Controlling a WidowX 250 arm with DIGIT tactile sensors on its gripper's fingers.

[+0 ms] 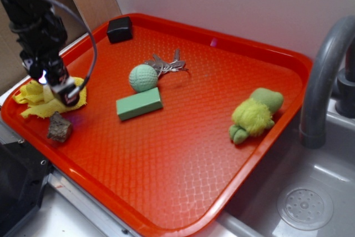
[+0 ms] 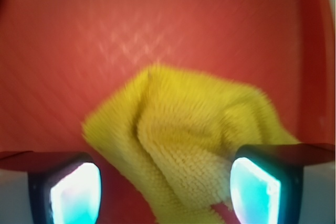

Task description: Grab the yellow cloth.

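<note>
The yellow cloth (image 1: 34, 101) lies crumpled at the left edge of the red tray (image 1: 183, 154). In the wrist view the yellow cloth (image 2: 189, 135) fills the middle, its coarse weave and folds clear. My gripper (image 1: 58, 84) hangs right over the cloth, low down. In the wrist view my gripper (image 2: 165, 190) is open, with one pad (image 2: 73, 195) left of the cloth over bare tray and the other pad (image 2: 257, 190) on the cloth's right side. A fold of the cloth lies between the jaws. Nothing is held.
On the tray: a brown rock (image 1: 59, 127) just in front of the cloth, a green block (image 1: 138, 104), a green ball (image 1: 143, 77), keys (image 1: 169, 64), a black box (image 1: 120, 29), a yellow-green plush toy (image 1: 255, 114). A sink and grey faucet (image 1: 324, 76) stand at the right.
</note>
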